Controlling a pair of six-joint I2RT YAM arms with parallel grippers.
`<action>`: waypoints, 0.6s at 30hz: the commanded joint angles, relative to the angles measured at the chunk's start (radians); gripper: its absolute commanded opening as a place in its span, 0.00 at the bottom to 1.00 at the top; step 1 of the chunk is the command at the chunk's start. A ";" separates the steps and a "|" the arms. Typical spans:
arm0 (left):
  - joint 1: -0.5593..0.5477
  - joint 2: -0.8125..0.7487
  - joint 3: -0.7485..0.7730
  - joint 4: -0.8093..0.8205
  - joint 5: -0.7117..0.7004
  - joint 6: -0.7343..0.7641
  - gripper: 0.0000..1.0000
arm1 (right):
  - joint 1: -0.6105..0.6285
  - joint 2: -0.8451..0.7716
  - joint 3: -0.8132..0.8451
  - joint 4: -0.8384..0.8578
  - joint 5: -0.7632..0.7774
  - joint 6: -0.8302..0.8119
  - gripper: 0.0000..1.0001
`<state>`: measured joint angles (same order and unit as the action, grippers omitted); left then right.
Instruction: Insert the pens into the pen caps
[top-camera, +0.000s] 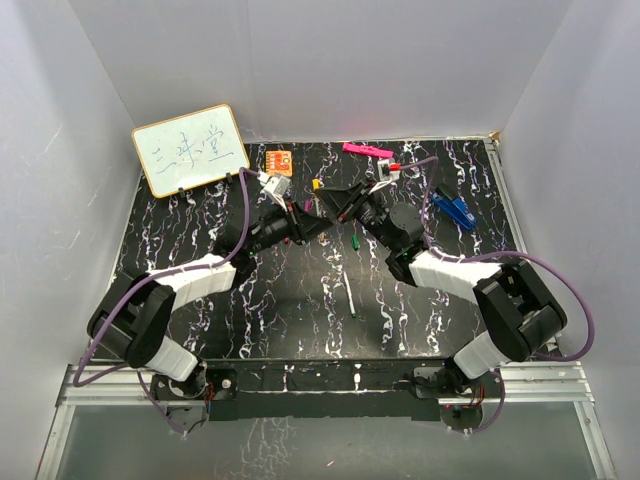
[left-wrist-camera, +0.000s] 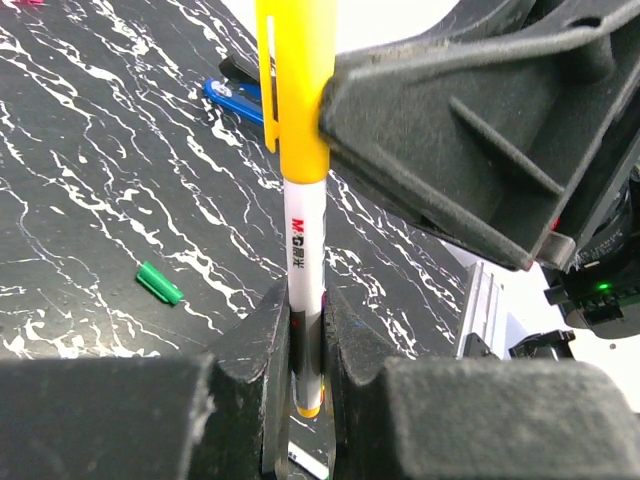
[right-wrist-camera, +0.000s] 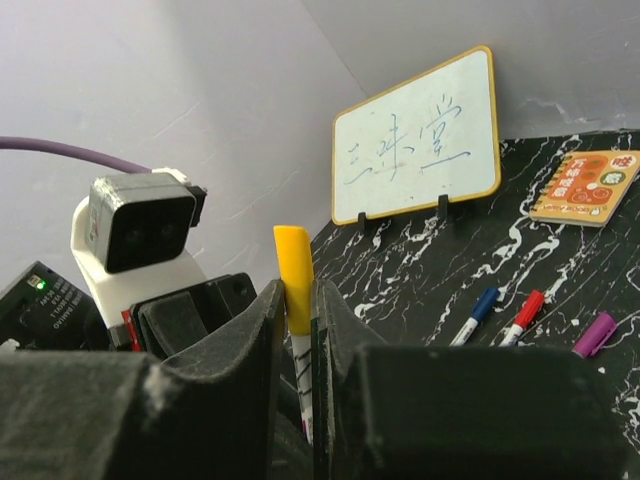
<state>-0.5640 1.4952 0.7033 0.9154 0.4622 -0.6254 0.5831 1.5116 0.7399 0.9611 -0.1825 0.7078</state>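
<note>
My left gripper (left-wrist-camera: 307, 310) is shut on a white pen (left-wrist-camera: 305, 250) with a yellow tail end. The pen's upper end sits inside a yellow pen cap (left-wrist-camera: 293, 90). My right gripper (right-wrist-camera: 300, 300) is shut on that yellow cap (right-wrist-camera: 293, 280), with the white barrel (right-wrist-camera: 303, 385) showing below it. In the top view the left gripper (top-camera: 308, 222) and the right gripper (top-camera: 335, 205) meet above mid-table. A green cap (left-wrist-camera: 160, 283) (top-camera: 355, 241) lies loose on the table. Near it lies another white pen (top-camera: 351, 298). Three capped pens, blue (right-wrist-camera: 475, 312), red (right-wrist-camera: 522, 312) and purple (right-wrist-camera: 595, 333), lie together.
A small whiteboard (top-camera: 190, 148) stands at the back left, an orange notebook (top-camera: 279, 160) beside it. A flat pink bar (top-camera: 367, 150) lies at the back edge. A larger blue object (top-camera: 455, 208) sits at the right. White walls enclose the marbled black table (top-camera: 200, 240).
</note>
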 joint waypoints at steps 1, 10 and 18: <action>0.040 -0.092 0.116 0.197 -0.105 0.048 0.00 | 0.046 0.032 -0.049 -0.264 -0.116 -0.034 0.00; 0.040 -0.005 0.182 -0.117 0.032 0.051 0.00 | 0.046 -0.031 0.071 -0.259 0.024 -0.119 0.12; 0.040 0.069 0.278 -0.464 -0.038 0.144 0.00 | 0.044 -0.163 0.105 -0.373 0.325 -0.259 0.20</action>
<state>-0.5255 1.5291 0.8963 0.6338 0.4606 -0.5560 0.6228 1.4361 0.8047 0.6704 -0.0345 0.5465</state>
